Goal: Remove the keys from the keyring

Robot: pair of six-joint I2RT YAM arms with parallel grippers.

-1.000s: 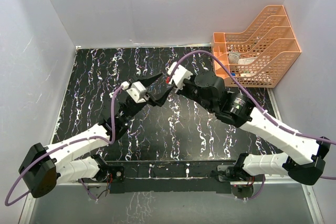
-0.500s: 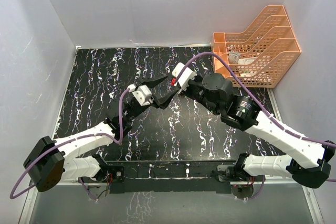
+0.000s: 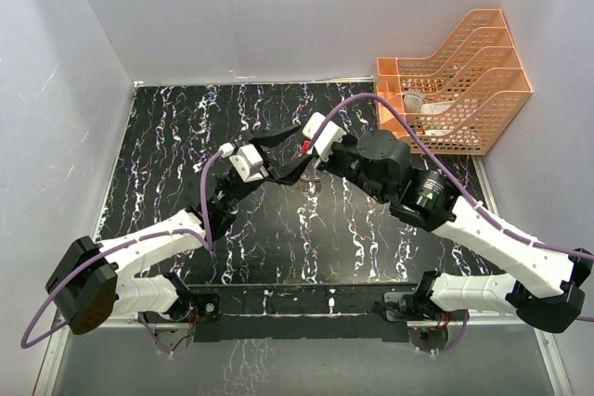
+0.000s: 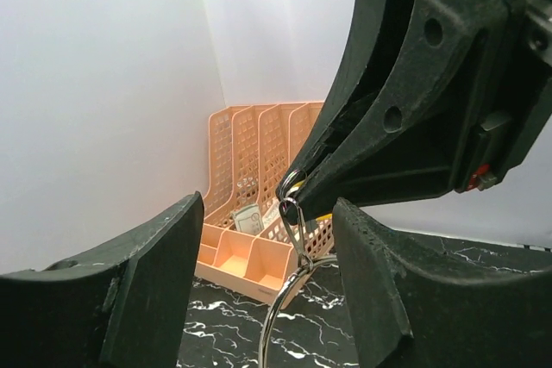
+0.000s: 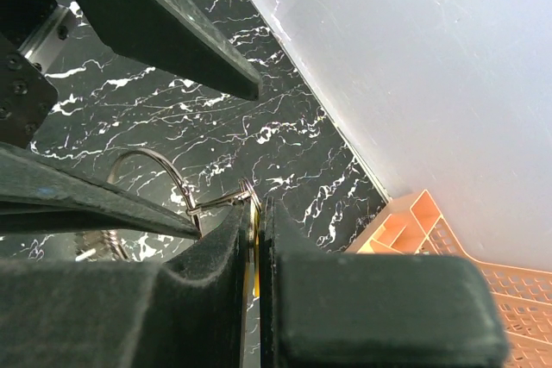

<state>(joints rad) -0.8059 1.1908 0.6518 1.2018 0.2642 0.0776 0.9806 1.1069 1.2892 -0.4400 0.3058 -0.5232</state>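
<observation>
My right gripper (image 3: 299, 170) is shut, with a sliver of the yellow-headed key (image 5: 256, 271) between its pads. A small split ring (image 4: 290, 185) sticks out at its fingertips. A thin link hangs from that ring and carries the large silvery keyring (image 4: 285, 299), also seen in the right wrist view (image 5: 160, 162) and faintly from above (image 3: 314, 183). My left gripper (image 4: 259, 299) is open, its jaws standing either side of the hanging keyring without touching it. The other keys are hidden.
An orange mesh file organiser (image 3: 459, 81) with papers in it stands at the back right corner, also in the left wrist view (image 4: 250, 213). The black marbled table (image 3: 167, 155) is walled in by white panels.
My left gripper has moved right and up to my right gripper, and its open jaws now straddle the hanging keyring. The right gripper shifted slightly and stays shut.
</observation>
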